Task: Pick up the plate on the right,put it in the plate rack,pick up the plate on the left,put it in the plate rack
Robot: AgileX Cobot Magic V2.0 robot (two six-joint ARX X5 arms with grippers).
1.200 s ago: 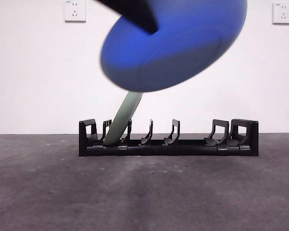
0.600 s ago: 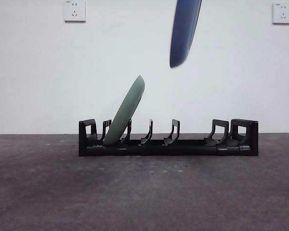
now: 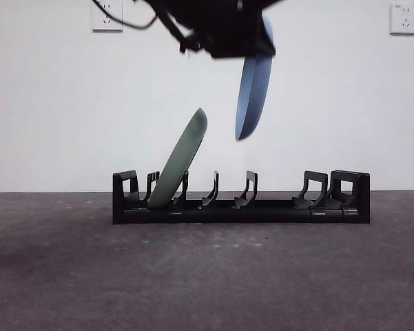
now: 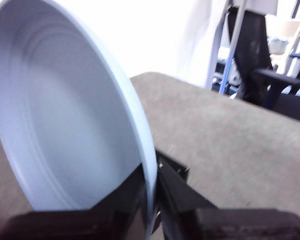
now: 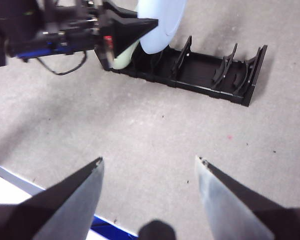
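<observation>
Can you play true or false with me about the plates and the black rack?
1. The green plate is leaning in the plate rack. True.
2. The blue plate is already in the rack. False: it hangs in the air above it, on edge.
3. The left gripper is pinching the blue plate's rim. True.
4. The right gripper is holding a plate too. False: its jaws are open with nothing between them, over the table.
5. The rack is full of plates. False: only the green plate is in it.
</observation>
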